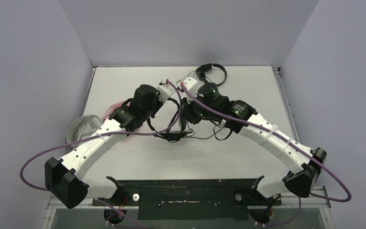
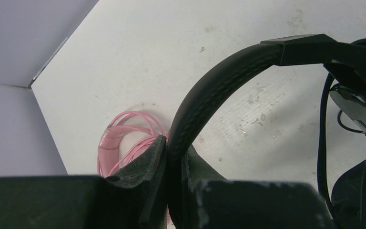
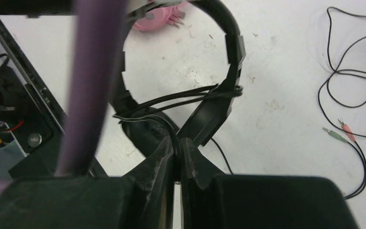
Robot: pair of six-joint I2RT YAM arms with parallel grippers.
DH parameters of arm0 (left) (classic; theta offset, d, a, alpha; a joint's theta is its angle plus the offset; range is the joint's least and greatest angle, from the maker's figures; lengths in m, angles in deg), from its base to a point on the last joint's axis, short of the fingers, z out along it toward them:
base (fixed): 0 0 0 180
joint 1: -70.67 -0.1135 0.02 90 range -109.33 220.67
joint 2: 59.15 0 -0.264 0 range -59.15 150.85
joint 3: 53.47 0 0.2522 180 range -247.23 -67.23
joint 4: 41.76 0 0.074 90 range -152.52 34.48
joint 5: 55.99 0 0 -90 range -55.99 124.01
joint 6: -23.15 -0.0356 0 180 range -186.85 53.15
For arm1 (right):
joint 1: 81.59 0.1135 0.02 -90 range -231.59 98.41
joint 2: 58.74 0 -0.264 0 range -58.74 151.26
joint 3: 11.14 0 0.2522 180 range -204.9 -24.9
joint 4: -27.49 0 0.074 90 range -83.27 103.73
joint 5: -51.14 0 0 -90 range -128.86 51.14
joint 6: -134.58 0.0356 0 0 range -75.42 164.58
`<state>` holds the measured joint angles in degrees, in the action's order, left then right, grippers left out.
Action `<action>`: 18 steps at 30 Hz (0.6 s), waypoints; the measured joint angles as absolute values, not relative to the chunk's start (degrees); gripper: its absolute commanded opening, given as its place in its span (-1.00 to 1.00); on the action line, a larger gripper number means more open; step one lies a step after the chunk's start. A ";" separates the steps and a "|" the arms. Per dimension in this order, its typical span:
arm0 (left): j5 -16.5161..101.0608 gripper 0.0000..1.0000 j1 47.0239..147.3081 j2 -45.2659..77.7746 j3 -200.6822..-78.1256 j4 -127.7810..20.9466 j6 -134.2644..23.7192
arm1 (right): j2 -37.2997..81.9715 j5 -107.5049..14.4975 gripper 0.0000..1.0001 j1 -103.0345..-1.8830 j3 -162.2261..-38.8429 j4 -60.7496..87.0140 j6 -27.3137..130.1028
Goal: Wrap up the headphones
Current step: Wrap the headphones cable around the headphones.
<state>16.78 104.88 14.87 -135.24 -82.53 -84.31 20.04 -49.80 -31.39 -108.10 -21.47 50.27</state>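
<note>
Three views. Overhead: shows black headset (image 1: 174, 128) mid-table (image 1: 248, 157) between both arms, second black headset (image 1: 212, 72) at far edge, white-grey headset (image 1: 78, 128) at left edge. Left wrist only: shows left gripper (image 2: 174, 143) clamped tight on band (image 2: 219, 81), pink headset (image 2: 108, 145) lying just behind. Right wrist only: shows right gripper (image 3: 177, 145) pinched shut on cable (image 3: 171, 129), turns of it crossing the band, plugs (image 3: 348, 131) loose at right.

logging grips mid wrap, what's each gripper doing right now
left gripper: shut on the padded black headband of a black headset
right gripper: shut on the thin black cable
</note>
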 measured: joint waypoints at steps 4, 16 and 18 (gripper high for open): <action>17.59 -1.00 108.10 14.56 -134.35 -83.42 -86.12 | 22.03 -50.09 -0.85 -34.54 -108.60 -24.53 49.09; 24.78 -1.00 110.09 10.10 -133.84 -84.78 -84.59 | 22.64 -57.43 -0.52 -48.05 -100.78 -20.82 49.20; 27.36 -1.00 110.09 9.84 -133.93 -86.13 -83.34 | 22.49 -58.85 -0.44 -48.94 -98.15 -17.76 49.42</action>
